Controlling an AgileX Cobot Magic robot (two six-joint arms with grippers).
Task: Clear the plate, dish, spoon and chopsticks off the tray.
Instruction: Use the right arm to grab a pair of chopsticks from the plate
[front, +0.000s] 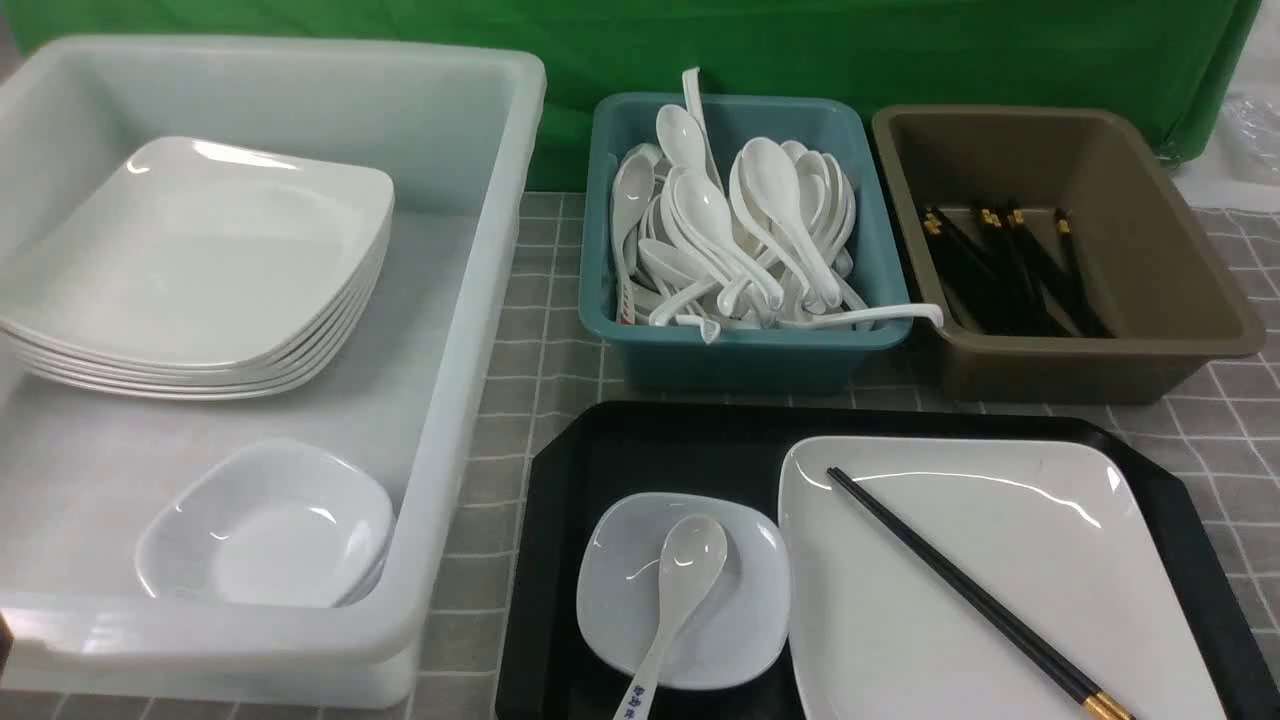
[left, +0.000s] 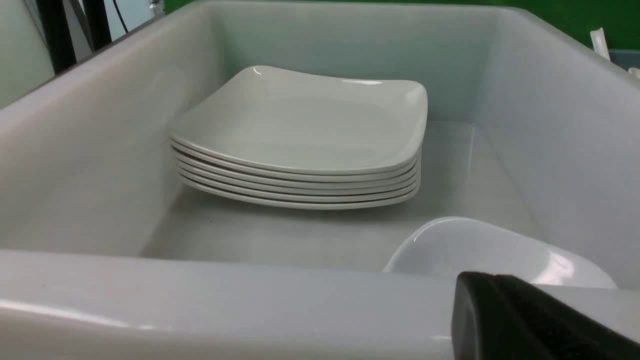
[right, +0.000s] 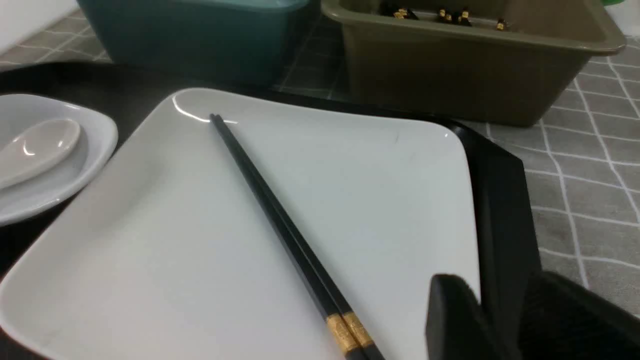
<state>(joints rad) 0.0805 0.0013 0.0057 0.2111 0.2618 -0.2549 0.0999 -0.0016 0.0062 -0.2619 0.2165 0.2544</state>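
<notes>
Nothing is cleared yet: all four pieces sit on the tray (front: 560, 480). At the tray's near right edge, the right hand (right: 500, 287) is spread partway and pinches nothing, beside the gold ends of the chopsticks (front: 975, 590), which lie across the plate (front: 1050, 560). The spoon (front: 690, 560) rests in the dish (front: 745, 605), on the tray's left half. The left hand (left: 525, 320), off the tray by the white tub (front: 500, 250), is pressed together with nothing seen in it. Beyond the tray stand the teal tub (front: 750, 350) and the brown tub (front: 1100, 370).

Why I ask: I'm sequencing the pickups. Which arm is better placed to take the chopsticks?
Right. The right gripper hovers beside the chopsticks' gold ends on the plate, and the brown tub of chopsticks stands on that side. The left gripper faces the white bin.
</notes>
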